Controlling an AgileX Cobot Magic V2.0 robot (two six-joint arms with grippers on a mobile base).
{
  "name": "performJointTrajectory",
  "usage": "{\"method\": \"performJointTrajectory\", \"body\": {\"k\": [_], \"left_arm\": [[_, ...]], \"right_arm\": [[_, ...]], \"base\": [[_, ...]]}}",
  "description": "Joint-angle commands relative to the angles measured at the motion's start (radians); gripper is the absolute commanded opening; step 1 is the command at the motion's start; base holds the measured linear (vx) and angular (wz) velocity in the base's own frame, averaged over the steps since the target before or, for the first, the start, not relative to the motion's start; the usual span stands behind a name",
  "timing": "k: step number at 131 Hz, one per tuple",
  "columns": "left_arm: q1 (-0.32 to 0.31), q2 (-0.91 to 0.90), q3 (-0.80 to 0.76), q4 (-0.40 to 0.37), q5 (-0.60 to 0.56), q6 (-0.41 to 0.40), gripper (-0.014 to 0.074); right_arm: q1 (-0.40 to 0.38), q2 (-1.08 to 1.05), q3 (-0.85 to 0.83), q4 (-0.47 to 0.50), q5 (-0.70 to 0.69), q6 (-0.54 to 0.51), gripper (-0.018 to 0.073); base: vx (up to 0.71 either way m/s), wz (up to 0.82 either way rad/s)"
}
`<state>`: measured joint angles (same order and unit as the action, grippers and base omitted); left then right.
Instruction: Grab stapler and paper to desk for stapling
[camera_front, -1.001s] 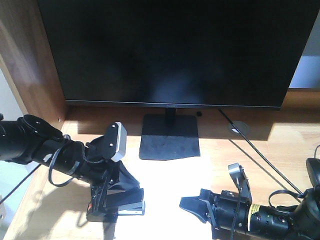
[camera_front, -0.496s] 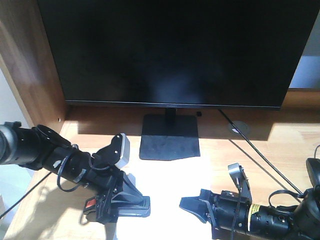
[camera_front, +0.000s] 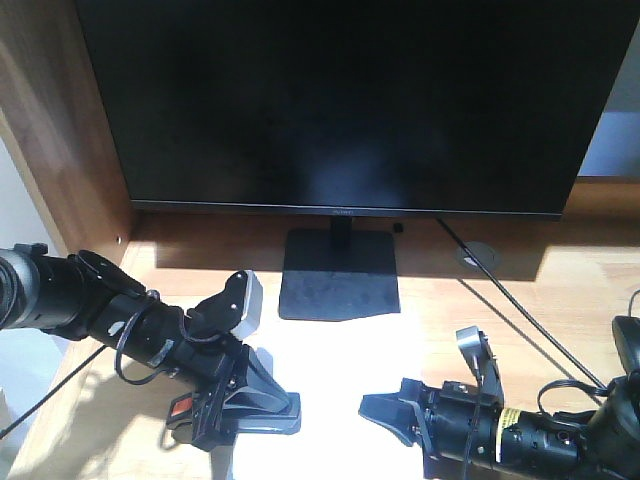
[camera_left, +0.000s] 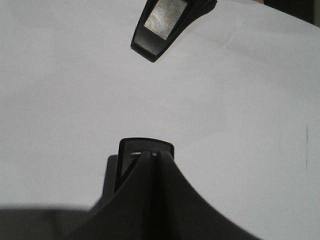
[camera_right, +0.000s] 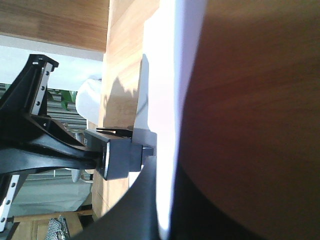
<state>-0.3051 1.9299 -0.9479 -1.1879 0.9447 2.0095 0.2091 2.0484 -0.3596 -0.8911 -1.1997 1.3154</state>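
The stapling step is judged to be in hand. The white paper (camera_front: 340, 390) is seen lying flat on the light wood desk (camera_front: 560, 290), in front of the monitor stand (camera_front: 340, 275). The black stapler (camera_front: 262, 410), its orange patch at the rear, is seen resting on the sheet's left edge, at about 7 o'clock from the stand. It is pressed from above by the left gripper (camera_front: 245, 405), whose fingers are closed on top of its body. In the left wrist view the stapler's nose (camera_left: 145, 150) is seen projecting over the paper. The right gripper (camera_front: 388, 412) is seen low over the sheet's right part, at about 5 o'clock from the stand; its dark fingers appear drawn nearly together. Whether the paper is pinched between them cannot be told. The next move is judged to call for a firm downward squeeze on the stapler while the sheet is kept from sliding.
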Motion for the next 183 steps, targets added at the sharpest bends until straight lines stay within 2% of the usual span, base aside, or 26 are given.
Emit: {"method": "performJointTrajectory", "body": {"k": [1,65,83,93,103,126,140,153,183], "left_arm": [[-0.003,-0.059,-0.006,0.041,-0.035,-0.001,-0.0006],[-0.003,-0.359,-0.006,0.01,-0.047,-0.001,-0.0006],[-0.003,-0.39,-0.006,0.01,-0.049,-0.002,-0.0006],[-0.003,-0.401,-0.006,0.01,-0.05,-0.002,-0.0006],[-0.003,-0.409,-0.006,0.008,-0.05,-0.002,-0.0006],[-0.003,-0.415,-0.006,0.008,-0.053,-0.002,-0.0006],[-0.003,-0.415,-0.006,0.008,-0.052,-0.002,-0.0006],[-0.003,-0.415,-0.006,0.008,-0.052,-0.002,-0.0006],[-0.003,-0.415,-0.006,0.008,-0.05,-0.003,-0.0006]], "right_arm": [[0.0,-0.021,-0.006,-0.017,-0.146,-0.008,-0.0003],[0.0,-0.021,-0.006,-0.044,-0.146,-0.008,0.0],[0.0,-0.021,-0.006,-0.062,-0.146,-0.012,0.0035],[0.0,-0.024,-0.006,-0.078,-0.146,-0.04,0.0088],[0.0,-0.038,-0.006,-0.094,-0.146,-0.075,0.0185],[0.0,-0.083,-0.006,-0.075,-0.145,-0.098,0.0516],[0.0,-0.104,-0.006,-0.034,-0.135,-0.103,0.0662],[0.0,-0.119,-0.006,0.002,-0.114,-0.122,0.0693],[0.0,-0.159,-0.006,0.019,-0.043,-0.146,0.0649]], "base": [[0.0,0.0],[0.0,0.0],[0.0,0.0],[0.0,0.0],[0.0,0.0],[0.0,0.0],[0.0,0.0],[0.0,0.0],[0.0,0.0]]}}
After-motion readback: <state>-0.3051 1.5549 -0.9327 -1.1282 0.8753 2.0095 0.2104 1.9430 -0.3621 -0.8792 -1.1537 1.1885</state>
